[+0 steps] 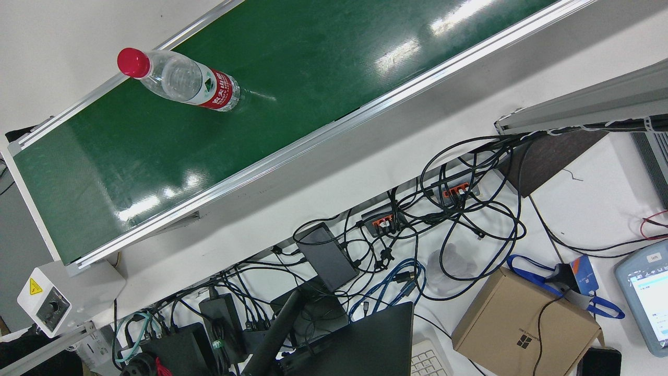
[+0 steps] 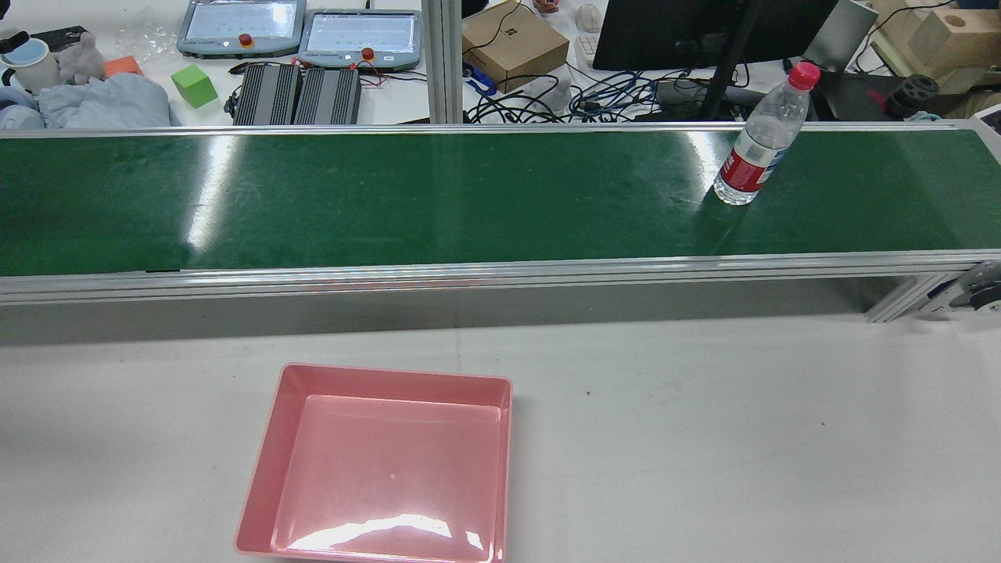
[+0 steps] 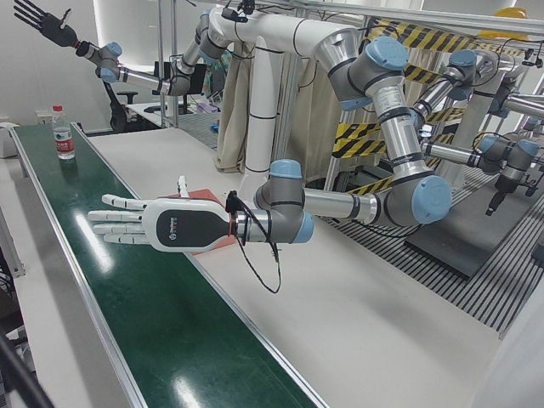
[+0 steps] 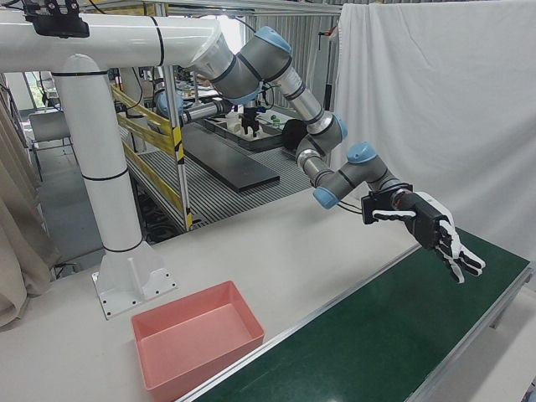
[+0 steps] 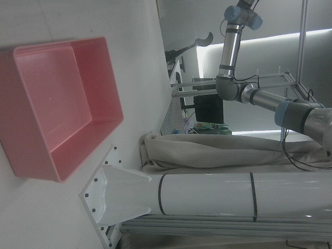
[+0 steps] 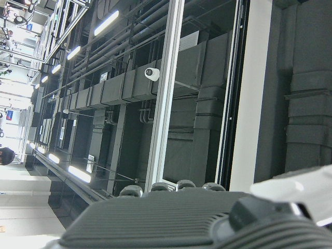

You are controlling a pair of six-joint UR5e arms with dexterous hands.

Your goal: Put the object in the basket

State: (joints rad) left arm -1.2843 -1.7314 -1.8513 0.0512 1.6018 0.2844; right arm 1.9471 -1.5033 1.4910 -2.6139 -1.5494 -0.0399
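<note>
Showing clear plastic water bottle with red cap upright on green conveyor belt, toward robot's right, well apart from empty pink plastic basket on white bench. Left hand hovers over belt near basket, fingers spread, holding nothing; we judge it placed to intercept bottle. Right hand raised clear, fingers splayed, empty.

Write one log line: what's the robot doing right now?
bottle: upright on green belt | pink basket: empty | left robot hand: open | right robot hand: open

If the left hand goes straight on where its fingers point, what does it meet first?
Probably the belt: the left hand points across it and slightly down. Nothing else lies in that line; the bottle stands far along the belt.
</note>
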